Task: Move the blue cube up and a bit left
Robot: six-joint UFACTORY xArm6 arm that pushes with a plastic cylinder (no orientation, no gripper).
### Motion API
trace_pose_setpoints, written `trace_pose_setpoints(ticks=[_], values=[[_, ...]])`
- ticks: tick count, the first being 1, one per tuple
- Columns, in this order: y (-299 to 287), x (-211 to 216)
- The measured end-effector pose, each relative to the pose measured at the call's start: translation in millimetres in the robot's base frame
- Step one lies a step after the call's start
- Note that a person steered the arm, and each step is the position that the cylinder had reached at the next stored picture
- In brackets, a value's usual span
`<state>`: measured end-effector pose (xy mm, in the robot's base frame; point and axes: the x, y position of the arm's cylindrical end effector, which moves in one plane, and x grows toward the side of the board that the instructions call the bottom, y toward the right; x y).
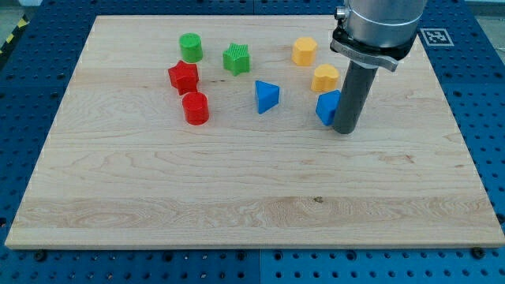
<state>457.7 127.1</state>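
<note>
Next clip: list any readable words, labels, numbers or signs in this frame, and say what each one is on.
No readable words or numbers.
A black-and-white square marker sits on the blue surface right of the wooden board: a pattern, no text.
The blocks and my tip carry no labels.

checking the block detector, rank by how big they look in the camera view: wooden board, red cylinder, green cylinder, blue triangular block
1. wooden board, by far the largest.
2. red cylinder.
3. blue triangular block, close to the red cylinder, so that order is unsure.
4. green cylinder, slightly smaller-looking, but it sits farther up the view.
</note>
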Motion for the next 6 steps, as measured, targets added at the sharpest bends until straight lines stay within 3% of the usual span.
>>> trace_pose_setpoints(ticks=[2,6], values=[[42.9,-5.9],[32.3,-93.5]])
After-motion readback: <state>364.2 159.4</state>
